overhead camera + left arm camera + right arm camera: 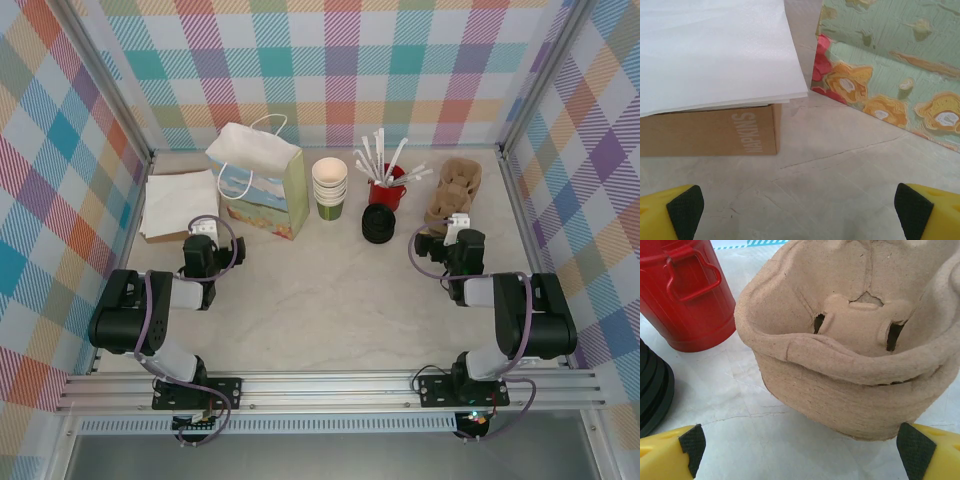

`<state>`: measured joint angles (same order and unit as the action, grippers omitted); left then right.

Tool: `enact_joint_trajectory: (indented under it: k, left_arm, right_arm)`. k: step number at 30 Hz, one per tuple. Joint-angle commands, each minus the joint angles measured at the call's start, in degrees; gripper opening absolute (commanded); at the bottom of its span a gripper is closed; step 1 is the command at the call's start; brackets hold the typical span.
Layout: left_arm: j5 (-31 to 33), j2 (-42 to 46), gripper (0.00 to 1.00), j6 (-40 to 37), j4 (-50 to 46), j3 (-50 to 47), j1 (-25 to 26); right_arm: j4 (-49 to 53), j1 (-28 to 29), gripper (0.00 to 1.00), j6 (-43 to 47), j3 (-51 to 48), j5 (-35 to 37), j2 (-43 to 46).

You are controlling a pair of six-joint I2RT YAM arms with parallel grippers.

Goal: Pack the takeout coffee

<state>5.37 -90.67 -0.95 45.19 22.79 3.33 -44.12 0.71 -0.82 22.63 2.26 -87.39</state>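
Note:
The takeout coffee is out of view. A stack of lidless green cups (330, 190) stands at the back centre, with a stack of black lids (378, 223) (652, 390) to its right. The floral gift bag (262, 180) (890, 65) stands left of the cups. My left gripper (204, 225) (797, 210) is open over bare table, facing the gap between the napkin box and the bag. My right gripper (456, 222) (797, 450) is open just short of the pulp cup carrier (455, 192) (855, 340), with nothing between its fingers.
A brown box of white napkins (178, 205) (715, 55) lies at the back left. A red bucket (388, 188) (685, 290) with white sticks stands behind the lids. Checked walls close in three sides. The middle of the marble table (320, 300) lies between the arms.

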Motion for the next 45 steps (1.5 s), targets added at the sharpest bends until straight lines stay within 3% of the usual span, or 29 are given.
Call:
enact_joint_trajectory:
  k: [1,18,23,29,35,41,45]
  left_arm:
    - [-0.80,0.91,1.00,-0.87,0.87,1.48,0.38]
    - [0.72,1.62,1.00,0.03,0.95,1.21,0.36]
    - [4.68,13.34,1.00,1.30,-5.43,-0.35,0.45]
    - [3.51,29.32,1.00,8.75,-21.58,1.81,1.14]
    - [-1.70,40.19,1.00,20.81,-44.14,9.55,1.69]
    - [-11.42,41.62,1.00,30.19,-57.51,17.04,1.92]
    - [-19.10,37.70,0.97,35.17,-57.69,19.20,3.38]
  right_arm:
    - [-1.84,0.08,1.00,-0.04,1.27,-1.30,-0.06]
    - [-1.90,-0.93,1.00,-0.54,1.19,-3.32,0.03]
    - [2.03,-0.89,1.00,-1.29,0.93,-1.12,4.93]
    - [21.40,-0.93,1.00,-2.58,4.21,2.07,17.76]
    - [49.77,-0.89,1.00,-13.93,15.20,1.06,26.37]
    - [68.17,-0.75,1.00,-20.28,27.60,-9.10,28.32]
    - [75.50,1.34,1.00,-26.00,36.49,-14.63,24.95]
